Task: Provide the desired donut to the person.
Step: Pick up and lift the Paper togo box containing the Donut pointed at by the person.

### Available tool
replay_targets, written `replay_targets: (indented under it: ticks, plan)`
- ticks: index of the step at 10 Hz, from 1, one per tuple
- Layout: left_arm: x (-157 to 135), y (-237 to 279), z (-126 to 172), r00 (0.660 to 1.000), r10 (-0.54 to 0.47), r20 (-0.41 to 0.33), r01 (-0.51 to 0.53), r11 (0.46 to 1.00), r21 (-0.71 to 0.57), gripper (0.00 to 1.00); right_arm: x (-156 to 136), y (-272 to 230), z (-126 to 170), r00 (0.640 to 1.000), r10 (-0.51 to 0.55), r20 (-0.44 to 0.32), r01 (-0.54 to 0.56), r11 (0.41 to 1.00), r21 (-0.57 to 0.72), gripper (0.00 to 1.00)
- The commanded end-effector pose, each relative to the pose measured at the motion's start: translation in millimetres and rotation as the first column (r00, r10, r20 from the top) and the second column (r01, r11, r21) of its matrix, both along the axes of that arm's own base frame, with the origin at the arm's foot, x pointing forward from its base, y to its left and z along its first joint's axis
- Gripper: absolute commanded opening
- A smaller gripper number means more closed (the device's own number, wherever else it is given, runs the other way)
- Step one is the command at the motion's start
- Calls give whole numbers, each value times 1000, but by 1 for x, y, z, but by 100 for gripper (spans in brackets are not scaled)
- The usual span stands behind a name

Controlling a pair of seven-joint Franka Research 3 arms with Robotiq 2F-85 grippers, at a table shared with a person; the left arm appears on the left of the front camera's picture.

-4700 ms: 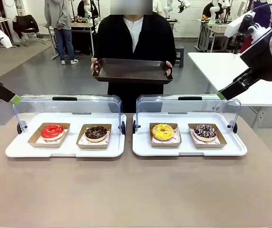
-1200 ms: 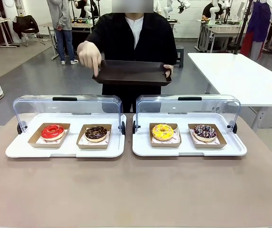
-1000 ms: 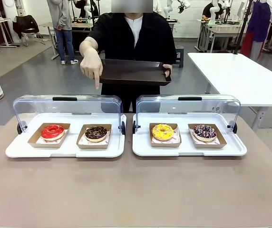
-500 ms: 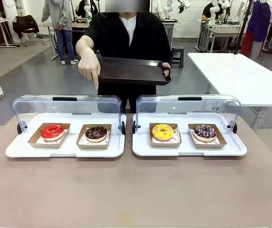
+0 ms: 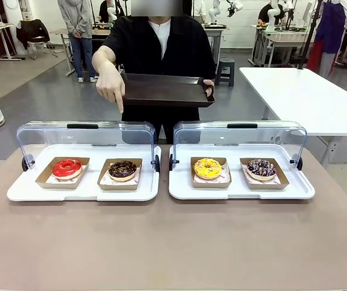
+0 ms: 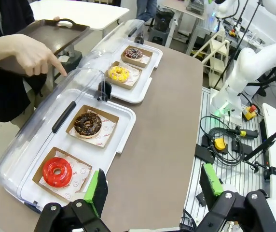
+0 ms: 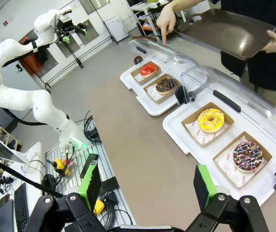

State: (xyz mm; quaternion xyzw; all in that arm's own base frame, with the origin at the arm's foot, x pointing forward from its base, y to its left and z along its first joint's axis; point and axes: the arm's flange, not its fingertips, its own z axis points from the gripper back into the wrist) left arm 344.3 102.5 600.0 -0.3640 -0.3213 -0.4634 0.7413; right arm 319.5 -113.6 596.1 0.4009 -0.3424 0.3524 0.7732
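Observation:
The person (image 5: pixel 161 48) stands at the far side, holding a dark tray (image 5: pixel 164 91) in one hand. The other hand (image 5: pixel 111 85) points a finger down over the left case, toward the chocolate donut (image 5: pixel 122 169) (image 6: pixel 87 123) (image 7: pixel 165 85). Beside it sits a red donut (image 5: pixel 67 167). The right case holds a yellow donut (image 5: pixel 208 168) and a dark sprinkled donut (image 5: pixel 261 168). My left gripper (image 6: pixel 153 186) is open and empty, high above the table's left end. My right gripper (image 7: pixel 146 186) is open and empty too, high off the right end.
Both white cases (image 5: pixel 16 191) (image 5: pixel 304 191) have clear lids (image 5: pixel 85 136) (image 5: pixel 240 136) tilted up at the back. Each donut lies in a brown paper box. A white table (image 5: pixel 307 97) stands at the right. A bystander (image 5: pixel 76 30) stands far behind.
Both arms have drawn back out of the front view. The person's hand left the tray and came down pointing over the left case; over the last half second it barely moved.

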Motion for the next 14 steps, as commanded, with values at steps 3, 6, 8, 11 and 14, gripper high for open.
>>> replay_targets:
  ticks: [3,6,8,11,14]
  plan:
    - [35,-78,42,988,-146,-55,156,939,307,100,4,-1,1,1000,11,19,-11,1000,20,100]
    - [57,-165,24,961,-248,-118,273,810,519,100,4,-1,1,1000,11,19,-11,1000,20,100]
    - [62,-211,-13,944,-285,-164,323,710,626,100,4,-1,1,1000,11,19,-11,1000,20,100]
    - [65,-258,-86,929,-355,-102,307,590,747,100,4,-1,1,1000,11,19,-11,1000,20,100]
    - [74,-285,-137,913,-406,-38,297,597,745,100,4,-1,1,1000,11,19,-11,1000,20,100]
